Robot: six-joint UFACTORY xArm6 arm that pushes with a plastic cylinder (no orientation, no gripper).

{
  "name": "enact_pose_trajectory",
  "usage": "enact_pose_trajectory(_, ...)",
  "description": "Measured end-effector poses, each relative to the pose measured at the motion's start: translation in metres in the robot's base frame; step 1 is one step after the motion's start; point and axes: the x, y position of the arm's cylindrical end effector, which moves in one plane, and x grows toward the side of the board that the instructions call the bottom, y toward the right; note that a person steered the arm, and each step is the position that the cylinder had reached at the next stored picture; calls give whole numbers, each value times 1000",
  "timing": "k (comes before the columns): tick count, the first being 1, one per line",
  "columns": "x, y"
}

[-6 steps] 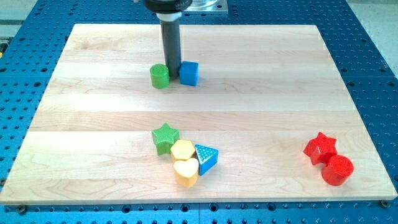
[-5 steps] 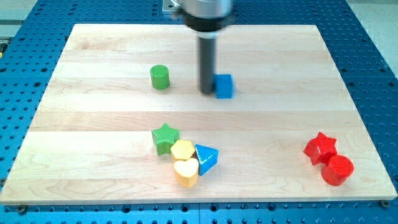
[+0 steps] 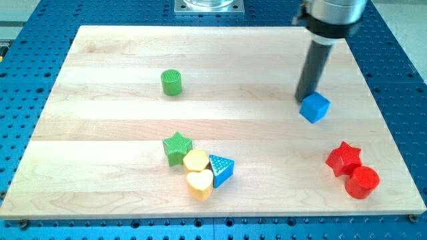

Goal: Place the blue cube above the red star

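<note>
Wooden board (image 3: 100, 133) on a blue perforated base. My tip (image 3: 304, 101) is a plain rod end with nothing to spread or pinch; it rests against the upper-left side of the blue cube (image 3: 314, 107), toward the board's right edge, about midway between top and bottom edges. The cube sits turned, one corner pointing to the bottom edge; being a cube, it shows no long axis. The red star (image 3: 343, 159) lies below and slightly right of it, well apart, near the bottom-right corner, touching the red cylinder (image 3: 362, 182). A green cylinder (image 3: 171, 82) stands alone in the upper-left area. Near the bottom edge, left of centre, a green star (image 3: 177, 147), yellow hexagon (image 3: 195, 161), yellow heart (image 3: 199, 184) and blue triangle (image 3: 221, 169) cluster together.
</note>
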Motion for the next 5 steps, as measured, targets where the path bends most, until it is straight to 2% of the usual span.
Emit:
enact_pose_trajectory(2,65,-20)
enact_pose_trajectory(3,65,-21)
enact_pose_trajectory(4,62,-111)
enact_pose_trajectory(5,22,-192)
